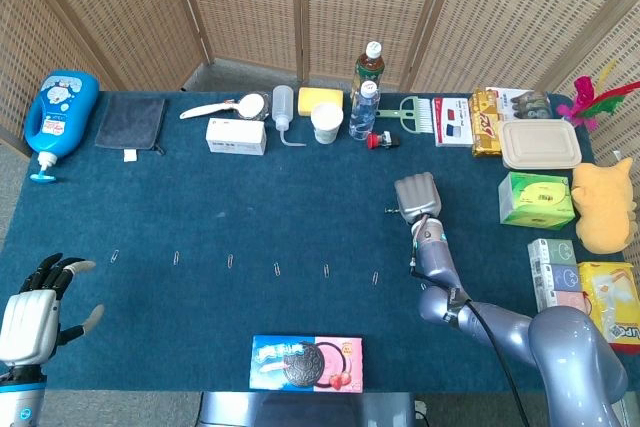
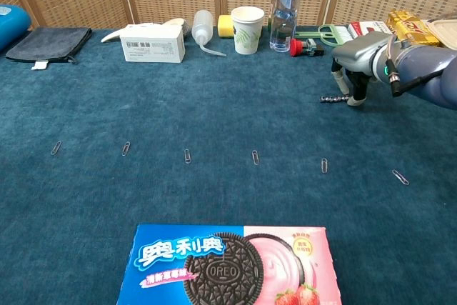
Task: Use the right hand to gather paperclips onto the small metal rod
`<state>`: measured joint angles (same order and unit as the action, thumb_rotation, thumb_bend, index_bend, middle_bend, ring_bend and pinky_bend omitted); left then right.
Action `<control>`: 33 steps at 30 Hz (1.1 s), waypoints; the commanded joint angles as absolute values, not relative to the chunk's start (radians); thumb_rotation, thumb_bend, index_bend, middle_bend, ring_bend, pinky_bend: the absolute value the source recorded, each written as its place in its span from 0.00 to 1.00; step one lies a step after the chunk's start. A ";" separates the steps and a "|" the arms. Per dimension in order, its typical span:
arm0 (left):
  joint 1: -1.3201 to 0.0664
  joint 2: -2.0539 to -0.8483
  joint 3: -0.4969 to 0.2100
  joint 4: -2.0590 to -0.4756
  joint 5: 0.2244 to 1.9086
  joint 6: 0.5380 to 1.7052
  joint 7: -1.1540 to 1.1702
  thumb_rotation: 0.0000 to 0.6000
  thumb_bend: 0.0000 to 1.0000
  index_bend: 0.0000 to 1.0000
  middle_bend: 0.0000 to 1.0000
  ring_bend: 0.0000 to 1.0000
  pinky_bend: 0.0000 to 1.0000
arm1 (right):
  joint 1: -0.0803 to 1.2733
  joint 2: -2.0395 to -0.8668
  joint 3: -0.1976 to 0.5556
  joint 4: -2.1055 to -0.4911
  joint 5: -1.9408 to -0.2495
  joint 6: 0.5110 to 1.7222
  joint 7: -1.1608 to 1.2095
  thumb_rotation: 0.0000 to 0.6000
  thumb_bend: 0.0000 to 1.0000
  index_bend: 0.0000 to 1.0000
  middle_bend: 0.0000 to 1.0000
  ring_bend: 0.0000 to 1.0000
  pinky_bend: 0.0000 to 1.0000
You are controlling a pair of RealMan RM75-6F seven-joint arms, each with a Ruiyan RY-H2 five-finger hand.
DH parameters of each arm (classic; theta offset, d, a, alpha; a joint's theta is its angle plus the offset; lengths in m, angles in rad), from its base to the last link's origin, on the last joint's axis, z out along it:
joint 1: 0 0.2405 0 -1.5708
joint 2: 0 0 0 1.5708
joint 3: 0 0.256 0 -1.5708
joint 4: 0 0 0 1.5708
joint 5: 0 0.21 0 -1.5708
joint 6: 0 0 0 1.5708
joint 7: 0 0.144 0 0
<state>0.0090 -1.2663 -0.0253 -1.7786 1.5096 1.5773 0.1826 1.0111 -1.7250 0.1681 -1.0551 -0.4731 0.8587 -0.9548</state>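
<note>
Metal rod (image 2: 333, 96) lies on the blue surface (image 2: 214, 112), pinched at its end by the right robot hand (image 2: 355, 69); firm the grip, then sweep low toward the nearest paperclip (image 2: 324, 165)

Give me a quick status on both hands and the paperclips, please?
Right hand grips the small metal rod. Left hand open, idle. Paperclips in a row on the cloth, none gathered. Nothing between.
</note>
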 commanded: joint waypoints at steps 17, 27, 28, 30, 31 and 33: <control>0.013 -1.266 -0.024 -1.771 1.506 1.579 0.175 1.00 0.39 0.28 0.25 0.12 0.22 | 1.042 -1.745 0.184 -1.039 -0.369 0.872 -1.043 1.00 0.32 0.55 0.71 0.77 0.52; 0.015 -1.265 -0.025 -1.771 1.508 1.582 0.175 1.00 0.39 0.28 0.25 0.12 0.22 | 1.047 -1.752 0.184 -1.028 -0.349 0.866 -1.062 1.00 0.32 0.54 0.71 0.77 0.52; 0.015 -1.265 -0.025 -1.771 1.508 1.582 0.175 1.00 0.39 0.28 0.25 0.12 0.22 | 1.048 -1.753 0.184 -1.026 -0.346 0.865 -1.065 1.00 0.32 0.54 0.71 0.77 0.52; 0.015 -1.264 -0.025 -1.772 1.508 1.582 0.175 1.00 0.39 0.28 0.25 0.12 0.22 | 1.051 -1.756 0.185 -1.023 -0.341 0.863 -1.070 1.00 0.32 0.54 0.71 0.77 0.52; 0.014 -1.263 -0.025 -1.772 1.508 1.582 0.175 1.00 0.39 0.28 0.25 0.12 0.22 | 1.052 -1.758 0.185 -1.020 -0.339 0.862 -1.072 1.00 0.32 0.54 0.71 0.77 0.52; 0.015 -1.262 -0.025 -1.772 1.508 1.584 0.175 1.00 0.39 0.28 0.25 0.12 0.22 | 1.054 -1.763 0.186 -1.014 -0.337 0.862 -1.075 1.00 0.32 0.54 0.71 0.77 0.52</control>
<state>0.0153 -1.2624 -0.0254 -1.7723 1.5081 1.5838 0.1748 1.0533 -1.7618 0.1854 -1.0150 -0.3379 0.8618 -1.0741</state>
